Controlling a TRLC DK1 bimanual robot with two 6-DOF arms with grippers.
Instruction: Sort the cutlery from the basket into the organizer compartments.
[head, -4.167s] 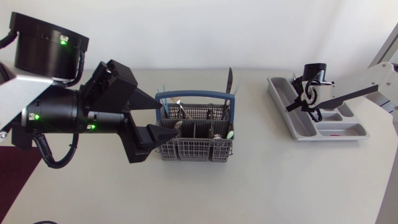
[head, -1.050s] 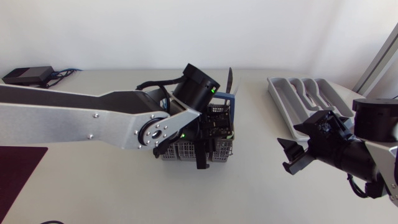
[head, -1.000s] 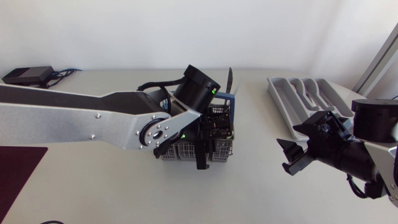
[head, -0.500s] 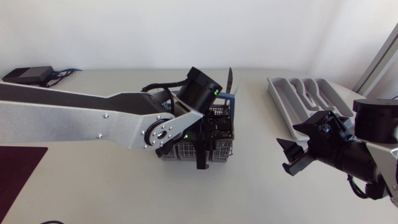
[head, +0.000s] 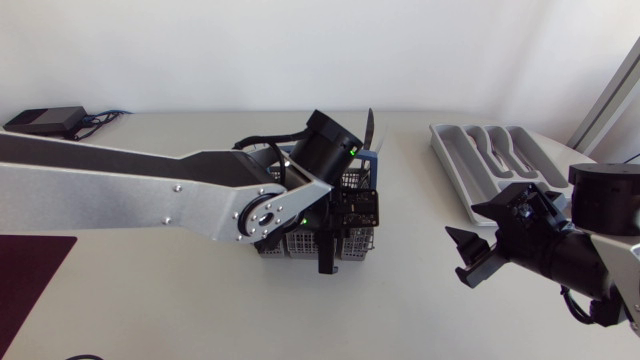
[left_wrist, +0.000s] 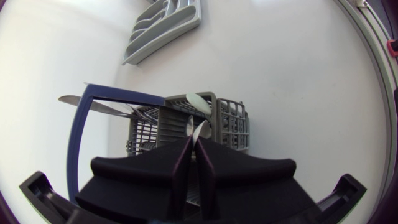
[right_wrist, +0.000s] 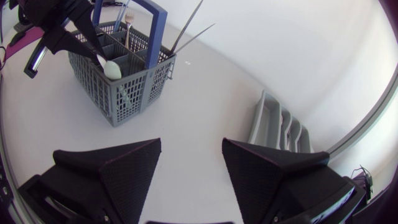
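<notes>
Grey-mesh basket (left_wrist: 233, 121) held the spoon (left_wrist: 199, 129). L gripper (left_wrist: 194, 142), beside it ~4 s back, had dropped in, fingers pinched together on spoon. R gripper (right_wrist: 191, 144) had left organizer (head: 448, 160), wedges apart, empty. Pick begun, prob. no lift yet.

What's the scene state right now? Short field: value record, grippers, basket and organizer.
left gripper: down in the basket, shut on a cutlery piece
right gripper: open, empty, above the table between basket and organizer
basket: upright, blue handle, knife standing inside
organizer: at my right, apart from both grippers; contents unclear
</notes>
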